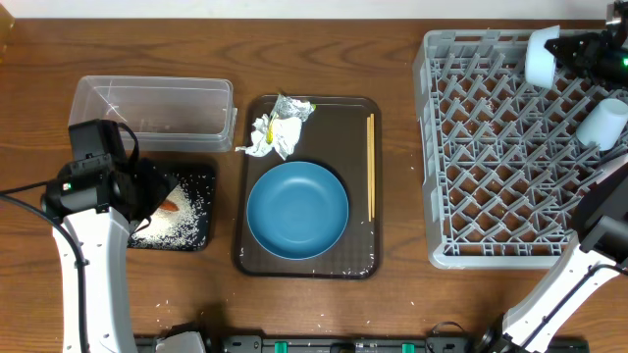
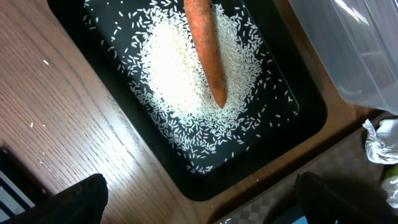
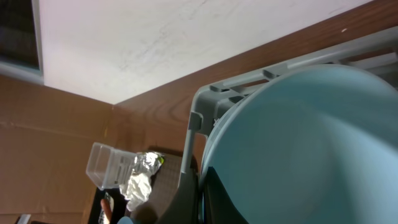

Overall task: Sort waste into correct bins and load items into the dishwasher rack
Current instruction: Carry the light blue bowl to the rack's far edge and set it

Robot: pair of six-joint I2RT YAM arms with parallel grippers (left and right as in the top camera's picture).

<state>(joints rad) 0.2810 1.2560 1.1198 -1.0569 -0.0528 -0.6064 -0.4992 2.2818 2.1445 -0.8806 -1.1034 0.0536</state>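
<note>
Small light blue bowl [image 3: 311, 137]: over the middle of the far edge of the dishwasher rack [image 1: 429, 147].
Feel: looks hard and smooth, maybe slippery; could crack.
Right pincer [image 3: 200, 186]: clamped on its rim.
Left pincer [image 2: 208, 199]: apart, empty, far left of the rack.

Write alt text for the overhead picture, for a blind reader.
A brown tray in the middle holds a big blue bowl, chopsticks, tissue and a wrapper. At left, the left gripper hangs over a black tray of rice and carrot beside a clear tub; at right, the right gripper holds a small bowl at a grey rack's far edge.
</note>
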